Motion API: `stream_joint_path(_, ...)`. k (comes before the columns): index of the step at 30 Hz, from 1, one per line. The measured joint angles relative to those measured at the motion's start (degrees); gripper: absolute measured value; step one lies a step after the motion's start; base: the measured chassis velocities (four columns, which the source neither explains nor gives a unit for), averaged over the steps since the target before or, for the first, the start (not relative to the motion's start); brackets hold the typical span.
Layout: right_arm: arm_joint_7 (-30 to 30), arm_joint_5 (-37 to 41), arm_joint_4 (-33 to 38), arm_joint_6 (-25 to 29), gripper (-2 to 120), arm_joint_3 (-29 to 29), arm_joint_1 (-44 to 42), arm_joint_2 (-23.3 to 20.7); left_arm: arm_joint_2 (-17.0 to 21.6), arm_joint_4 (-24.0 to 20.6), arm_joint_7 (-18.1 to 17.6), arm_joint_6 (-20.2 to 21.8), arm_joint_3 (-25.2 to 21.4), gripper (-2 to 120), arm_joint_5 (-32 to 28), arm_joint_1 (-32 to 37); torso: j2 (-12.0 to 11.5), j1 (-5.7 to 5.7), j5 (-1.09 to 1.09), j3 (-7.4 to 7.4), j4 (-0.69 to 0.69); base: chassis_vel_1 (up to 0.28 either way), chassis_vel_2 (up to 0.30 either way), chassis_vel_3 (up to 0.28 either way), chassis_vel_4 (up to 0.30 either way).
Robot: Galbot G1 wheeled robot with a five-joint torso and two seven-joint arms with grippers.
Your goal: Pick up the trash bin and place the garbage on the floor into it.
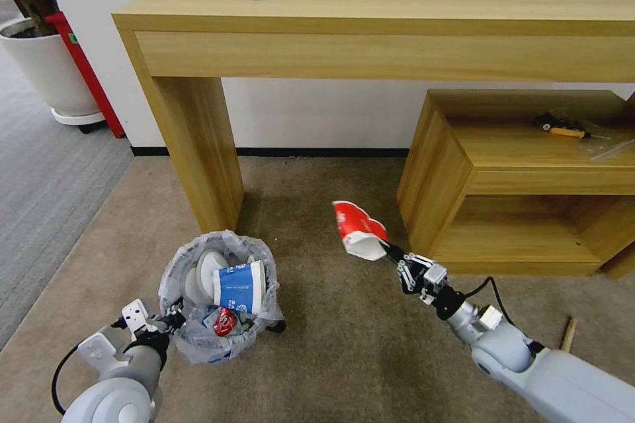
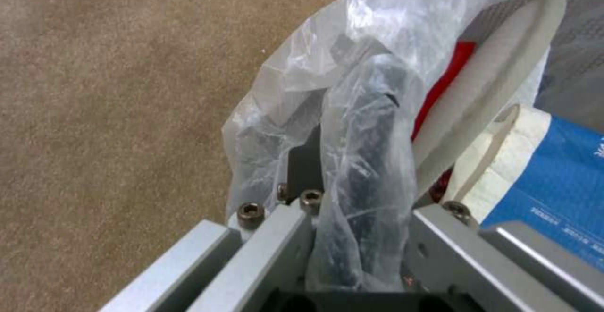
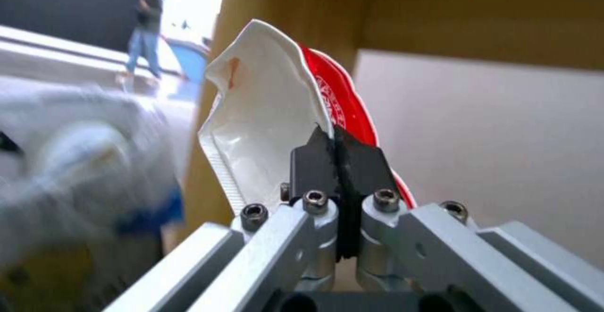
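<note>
Right pincer [image 3: 338, 154]: black fingertips [image 3: 308, 161] pressed together, clamping the edge of a crushed red-white cup [image 3: 277, 113]. Cup's white inside faces the camera, red printed side behind. Wooden desk [image 3: 302, 19] panel and pale wall [image 3: 490, 137] beyond.

The trash bin [image 1: 221, 297], small, round and black with a crinkled translucent bag over its rim, sits low over the beige carpet floor [image 1: 331, 343]. Inside lie a white slipper [image 1: 205, 271], a blue-white carton [image 1: 239, 287] and a crushed red can [image 1: 225, 321]. A flattened red-white cup [image 1: 357, 230] hangs off the carpet, well apart from the bin. A wooden stick [image 1: 567, 334] lies on the carpet.
</note>
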Motion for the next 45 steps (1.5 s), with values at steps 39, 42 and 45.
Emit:
stream_joint_path(39,-4.17,7.01,2.79,-1.19,0,-33.1,22.11,9.12,-1.52,-3.65,-0.09,0.58,0.43,0,1.58,2.38,0.0,0.0,0.0,0.0,0.01,0.0,0.0,0.0,0.0)
stream_joint_path(42,-4.23,6.99,0.55,-1.07,0,-34.72,22.79,10.46,-1.64,-4.01,-0.05,0.57,0.44,0,1.66,2.45,0.0,0.0,-0.01,0.0,0.0,0.0,0.0,0.0,0.0)
stream_joint_path(45,-4.4,7.18,-1.81,-0.88,0,-35.43,23.2,11.72,-1.63,-4.3,-0.05,0.57,0.42,0,1.66,2.66,0.0,0.0,-0.01,0.0,0.0,0.0,0.0,0.0,0.0)
